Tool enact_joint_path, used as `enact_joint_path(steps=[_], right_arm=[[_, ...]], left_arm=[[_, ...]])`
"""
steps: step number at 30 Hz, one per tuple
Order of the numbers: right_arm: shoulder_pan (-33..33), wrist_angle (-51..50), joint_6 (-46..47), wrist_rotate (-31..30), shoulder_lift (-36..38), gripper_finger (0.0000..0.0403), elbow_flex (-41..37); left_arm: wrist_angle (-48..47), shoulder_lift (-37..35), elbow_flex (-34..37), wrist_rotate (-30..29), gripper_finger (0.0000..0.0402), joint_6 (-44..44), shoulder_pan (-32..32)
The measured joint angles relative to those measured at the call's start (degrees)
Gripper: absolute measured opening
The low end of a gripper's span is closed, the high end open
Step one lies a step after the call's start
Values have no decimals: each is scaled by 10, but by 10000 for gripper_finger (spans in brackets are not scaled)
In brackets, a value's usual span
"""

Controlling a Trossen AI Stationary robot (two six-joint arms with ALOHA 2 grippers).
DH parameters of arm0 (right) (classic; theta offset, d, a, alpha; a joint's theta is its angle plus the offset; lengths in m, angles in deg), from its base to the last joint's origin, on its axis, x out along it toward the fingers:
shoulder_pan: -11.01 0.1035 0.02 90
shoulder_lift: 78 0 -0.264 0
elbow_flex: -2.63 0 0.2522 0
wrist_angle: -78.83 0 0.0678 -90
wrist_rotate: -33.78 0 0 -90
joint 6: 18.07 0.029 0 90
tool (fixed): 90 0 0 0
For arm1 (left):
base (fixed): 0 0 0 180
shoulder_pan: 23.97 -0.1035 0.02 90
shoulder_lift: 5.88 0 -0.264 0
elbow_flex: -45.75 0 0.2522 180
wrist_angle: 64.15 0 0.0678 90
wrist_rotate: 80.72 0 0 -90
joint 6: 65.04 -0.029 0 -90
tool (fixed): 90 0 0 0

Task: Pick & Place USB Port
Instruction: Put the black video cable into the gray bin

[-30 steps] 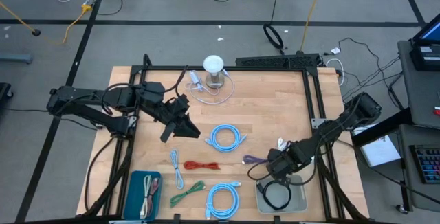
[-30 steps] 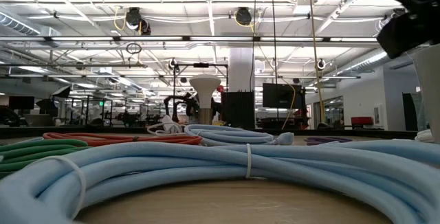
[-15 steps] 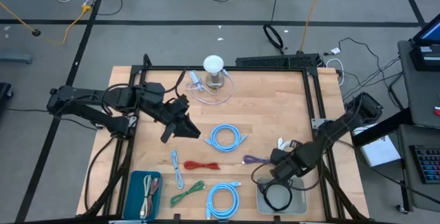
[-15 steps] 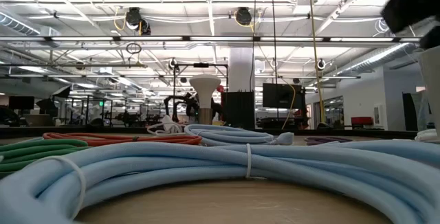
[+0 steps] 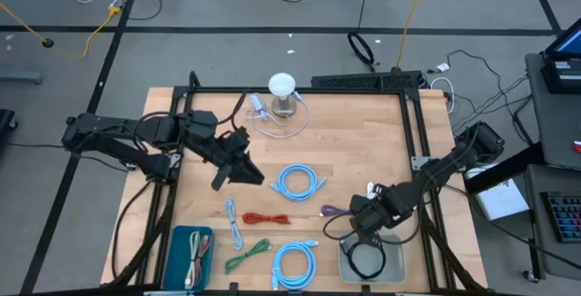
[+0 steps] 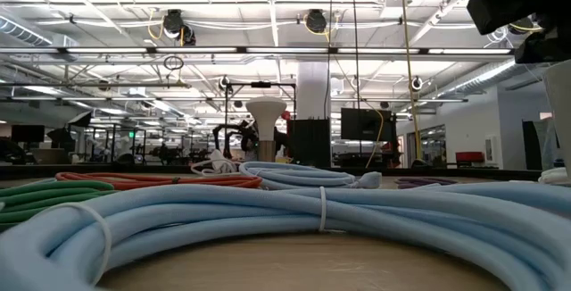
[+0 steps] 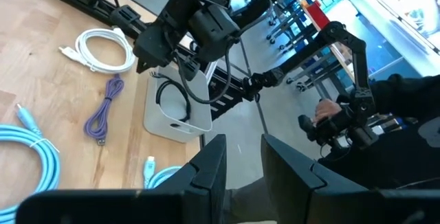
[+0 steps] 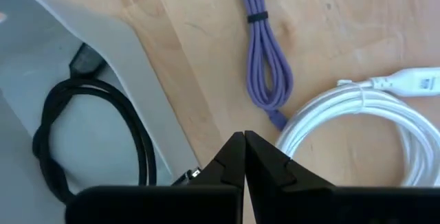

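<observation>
Back over the grey tray [image 5: 396, 264] rim again, right gripper [image 8: 245, 157] pinched shut, empty; black cable [image 8: 82, 138] already inside. Purple cable [image 8: 265, 59] probably next.

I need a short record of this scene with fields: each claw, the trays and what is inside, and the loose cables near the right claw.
right claw: shut, empty, above grey tray's edge
left claw: slightly open, empty, waiting over table's left side
grey tray: holds black cable
teal tray: holds cables
near right claw: purple cable, white cable, both on table
</observation>
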Motion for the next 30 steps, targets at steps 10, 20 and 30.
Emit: enact_joint_path(steps=[10, 20, 30], right_arm=[[1, 8, 0, 43, 0, 0, 0], [20, 27, 14, 76, 0, 0, 0], [40, 47, 46, 92, 0, 0, -11]], left_arm=[[0, 0, 0, 0, 93, -4, 0], [0, 0, 0, 0, 93, -10, 0], [0, 0, 0, -1, 92, -13, 0]])
